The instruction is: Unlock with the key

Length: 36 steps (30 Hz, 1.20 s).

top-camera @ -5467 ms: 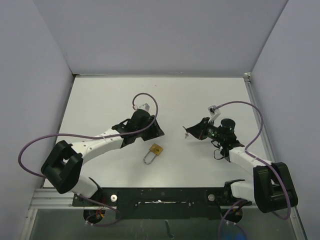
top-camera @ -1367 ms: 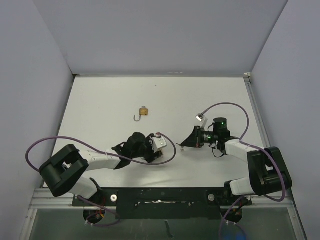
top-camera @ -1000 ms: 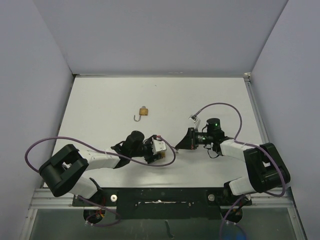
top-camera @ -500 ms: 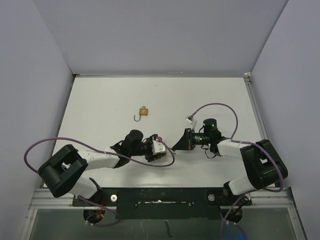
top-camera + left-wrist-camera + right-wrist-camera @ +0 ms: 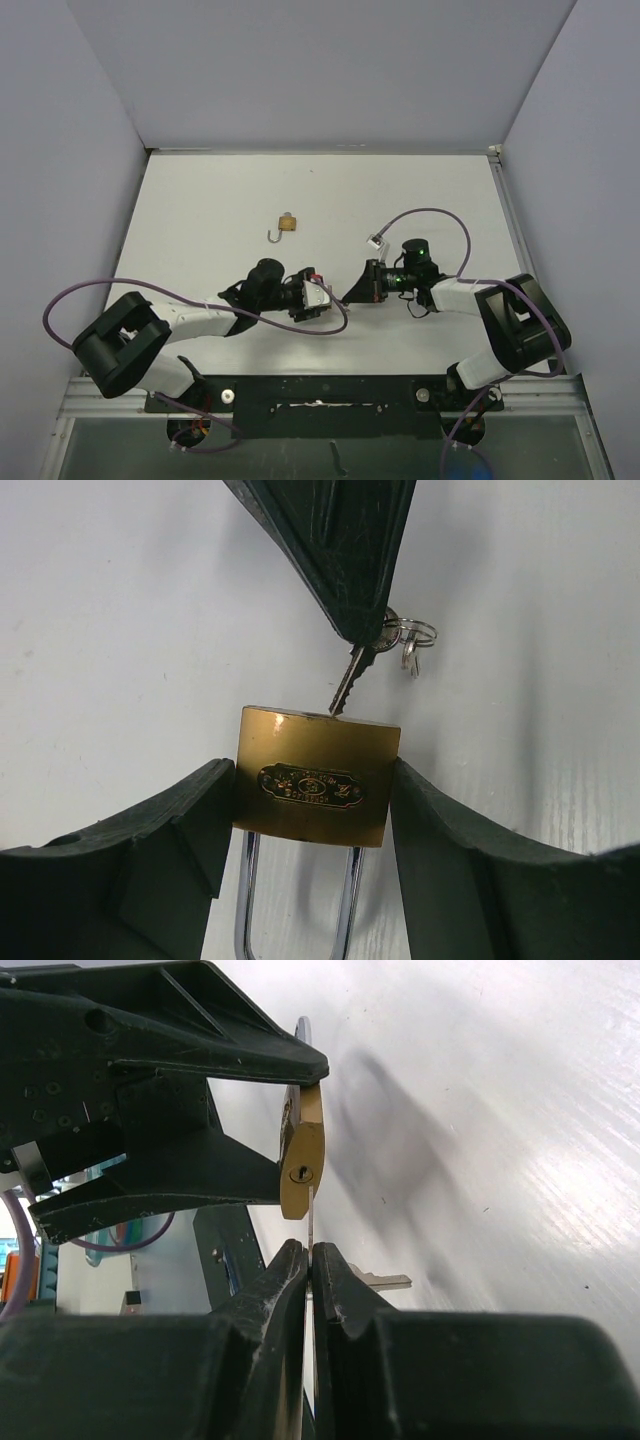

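Gripping the brass padlock [image 5: 315, 785] by its two narrow sides, the left gripper [image 5: 306, 295] sits low over the table [image 5: 200, 200], closed just far enough for each finger [image 5: 190, 825] to press flat against the body. The shackle [image 5: 246, 900] points back toward the left wrist and the keyhole face is turned toward the right arm.

Just right of the padlock is the key [image 5: 348, 685], pinched at its head by the right gripper [image 5: 310, 1260], whose jaws are closed almost to touching with only the thin blade between them. The key ring [image 5: 412, 635] and a spare key [image 5: 385, 1280] dangle beside them.

The next move depends on how the blade tip sits against the keyhole [image 5: 298, 1173]. The key's long axis runs roughly along the padlock's, though the left wrist view shows it tilted, with the tip meeting the face near its centre. That view cannot show the keyhole. The right wrist view shows it, with the blade edge-on and landing just beside the slot, so the key does not look inserted. My judgement is that a small sideways shift and straightening are needed before pushing.

Only the top view shows a second small padlock [image 5: 287, 222], lying well apart from both grippers.
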Each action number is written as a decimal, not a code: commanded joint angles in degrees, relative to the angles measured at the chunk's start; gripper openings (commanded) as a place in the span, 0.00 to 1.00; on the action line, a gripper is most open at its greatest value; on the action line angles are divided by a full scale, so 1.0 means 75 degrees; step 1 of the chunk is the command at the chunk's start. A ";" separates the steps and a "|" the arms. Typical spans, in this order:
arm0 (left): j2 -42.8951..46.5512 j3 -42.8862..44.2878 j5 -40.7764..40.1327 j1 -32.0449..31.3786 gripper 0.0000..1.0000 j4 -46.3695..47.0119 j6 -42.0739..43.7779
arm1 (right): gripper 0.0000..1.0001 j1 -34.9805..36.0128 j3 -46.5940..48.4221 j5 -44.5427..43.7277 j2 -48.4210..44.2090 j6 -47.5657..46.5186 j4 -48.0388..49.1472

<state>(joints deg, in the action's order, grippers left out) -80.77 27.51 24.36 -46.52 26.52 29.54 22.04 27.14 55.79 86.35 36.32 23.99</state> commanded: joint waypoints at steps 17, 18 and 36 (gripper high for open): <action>0.0369 0.0074 0.0529 0.0051 0.00 0.0588 0.0429 | 0.00 0.0139 0.0354 0.0220 -0.0075 -0.0046 0.0270; 0.0366 0.0071 0.0532 0.0051 0.00 0.0594 0.0439 | 0.00 0.0134 0.0363 0.0216 -0.0069 -0.0049 0.0256; 0.0339 0.0144 0.0686 -0.0051 0.00 0.0544 0.0689 | 0.00 0.0236 0.0434 0.0242 0.0068 -0.0049 0.0304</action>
<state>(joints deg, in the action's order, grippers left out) -80.47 27.33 26.63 -46.35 24.97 32.53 23.05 27.99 56.05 86.76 36.29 23.90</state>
